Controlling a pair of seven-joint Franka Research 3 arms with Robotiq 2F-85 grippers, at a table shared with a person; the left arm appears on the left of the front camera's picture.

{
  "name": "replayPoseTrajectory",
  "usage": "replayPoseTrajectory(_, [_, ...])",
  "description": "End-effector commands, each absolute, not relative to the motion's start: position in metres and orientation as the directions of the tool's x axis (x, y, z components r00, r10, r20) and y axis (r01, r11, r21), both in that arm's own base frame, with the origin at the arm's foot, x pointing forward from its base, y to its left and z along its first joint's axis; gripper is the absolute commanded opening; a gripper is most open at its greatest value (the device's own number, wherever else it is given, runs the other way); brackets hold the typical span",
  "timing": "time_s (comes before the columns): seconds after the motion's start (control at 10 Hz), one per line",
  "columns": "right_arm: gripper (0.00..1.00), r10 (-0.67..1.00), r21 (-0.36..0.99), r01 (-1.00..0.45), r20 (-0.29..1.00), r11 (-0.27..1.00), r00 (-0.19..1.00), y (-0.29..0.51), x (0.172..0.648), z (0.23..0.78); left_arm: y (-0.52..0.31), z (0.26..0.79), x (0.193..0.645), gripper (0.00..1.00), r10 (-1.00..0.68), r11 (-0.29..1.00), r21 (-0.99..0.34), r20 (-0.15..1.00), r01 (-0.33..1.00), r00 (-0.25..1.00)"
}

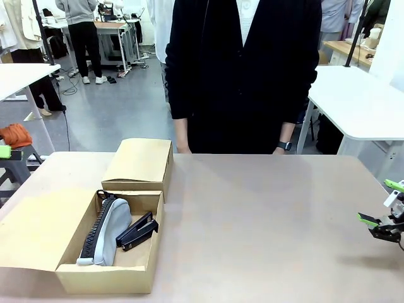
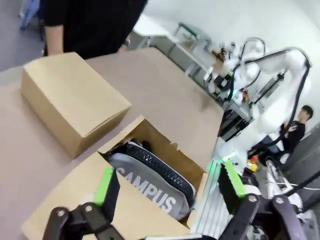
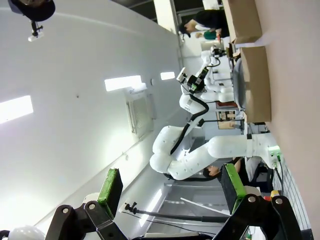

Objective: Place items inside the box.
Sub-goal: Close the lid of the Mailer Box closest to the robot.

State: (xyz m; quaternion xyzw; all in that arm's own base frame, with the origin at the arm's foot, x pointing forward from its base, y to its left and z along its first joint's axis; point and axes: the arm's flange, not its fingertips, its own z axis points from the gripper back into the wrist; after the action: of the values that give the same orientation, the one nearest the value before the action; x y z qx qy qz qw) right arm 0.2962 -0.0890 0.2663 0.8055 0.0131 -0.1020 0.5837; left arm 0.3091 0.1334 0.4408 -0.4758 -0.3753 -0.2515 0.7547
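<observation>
Front view: the open box (image 1: 104, 268) sits at the table's (image 1: 265, 214) near left, its flap lid laid out flat to its left. Inside lie the grey zip pouch (image 1: 106, 231) and, just right of it, the black stapler (image 1: 137, 231). A smaller closed cardboard box (image 1: 140, 163) stands touching the open box's far edge. My right claw (image 1: 380, 208) hangs well to the right of the box, spread wide, holding nothing. The person (image 1: 243, 72) stands beyond the table.

I judge no further item is on offer, so I should hold clear and, when one comes, lower it into the free space in front of the stapler.

Left wrist view: my left claw (image 2: 170, 185) hovers off to the left of the box (image 2: 170, 150), spread wide and empty. Here the pouch (image 2: 150, 185) shows its "CAMPUS" lettering, unreadable from the front.

Right wrist view: my right claw (image 3: 172, 185) gapes empty, with the box (image 3: 257, 82) far off and seen edge-on.
</observation>
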Motion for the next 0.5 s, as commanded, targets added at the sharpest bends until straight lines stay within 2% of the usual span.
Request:
replayPoseTrajectory(0.0, [1.0,-0.109,0.932,0.156,-0.201,-0.327,0.974,-0.09,0.3,0.274,0.136,0.445,0.313,1.0,0.107,0.412,-0.655,0.725,0.633,0.68])
replayPoseTrajectory(0.1, [1.0,-0.109,0.932,0.156,-0.201,-0.327,0.974,-0.09,0.3,0.274,0.136,0.445,0.313,1.0,0.107,0.412,-0.655,0.725,0.633,0.68])
replayPoseTrajectory(0.2, [1.0,-0.109,0.932,0.156,-0.201,-0.327,0.974,-0.09,0.3,0.274,0.135,0.439,0.31,1.0,0.01,0.421,-0.57,0.78,0.705,0.625])
replayPoseTrajectory(0.3, [1.0,-0.109,0.932,0.156,-0.201,-0.327,0.974,-0.09,0.3,0.274,0.146,0.421,0.319,1.0,-0.195,0.335,-0.455,0.823,0.825,0.533])
replayPoseTrajectory(0.4, [1.0,-0.109,0.932,0.156,-0.201,-0.327,0.974,-0.09,0.3,0.274,0.166,0.411,0.32,1.0,-0.281,0.488,-0.235,0.87,0.841,0.406])
